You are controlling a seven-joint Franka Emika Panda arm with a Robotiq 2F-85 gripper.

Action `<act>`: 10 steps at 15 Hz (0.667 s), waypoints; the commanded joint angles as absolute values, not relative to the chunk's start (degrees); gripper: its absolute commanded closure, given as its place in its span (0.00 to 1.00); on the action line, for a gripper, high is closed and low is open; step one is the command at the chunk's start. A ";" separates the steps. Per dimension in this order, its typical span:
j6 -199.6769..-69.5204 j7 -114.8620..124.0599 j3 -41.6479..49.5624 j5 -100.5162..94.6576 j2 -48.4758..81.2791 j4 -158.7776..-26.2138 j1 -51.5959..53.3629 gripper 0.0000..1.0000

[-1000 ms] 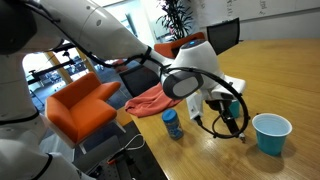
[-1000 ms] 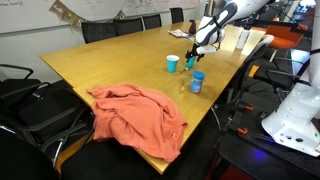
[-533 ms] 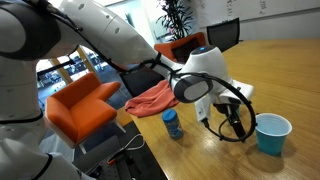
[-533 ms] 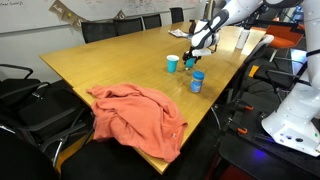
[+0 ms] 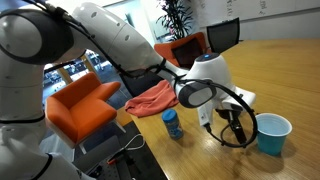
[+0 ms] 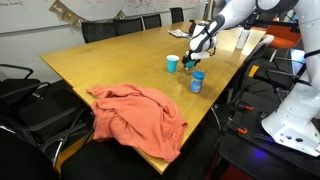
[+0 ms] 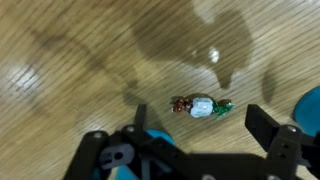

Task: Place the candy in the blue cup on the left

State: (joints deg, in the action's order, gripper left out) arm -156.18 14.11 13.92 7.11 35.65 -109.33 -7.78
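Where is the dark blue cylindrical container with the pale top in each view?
Exterior view: the dark blue container sits lower centre, well left of the light-blue cup.
Exterior view: the dark blue container stands right of centre, below-right of the light-blue cup.
Wrist view: not in it.
Shared landmark: the light-blue cup, in both exterior views.

Ext cams facing across shared table [image 6: 110,60]; wrist cam close, top-down.

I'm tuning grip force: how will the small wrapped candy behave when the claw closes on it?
The candy looks tiny, so probably light and easily nudged aside. Its shiny wrapper with twisted ends may crinkle or slip. Lying flat on the smooth table, it would likely slide rather than roll.
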 commanded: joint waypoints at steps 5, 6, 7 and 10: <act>-155.96 15.66 13.93 7.12 38.05 -107.30 -8.19 0.00; -155.94 15.61 13.89 7.15 38.28 -107.17 -8.24 0.00; -155.87 15.56 13.80 7.24 38.52 -106.97 -8.34 0.00; -155.94 15.63 13.59 7.56 39.20 -106.19 -8.59 0.00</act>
State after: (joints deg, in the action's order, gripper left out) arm -156.18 14.13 14.07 7.12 38.08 -108.12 -7.99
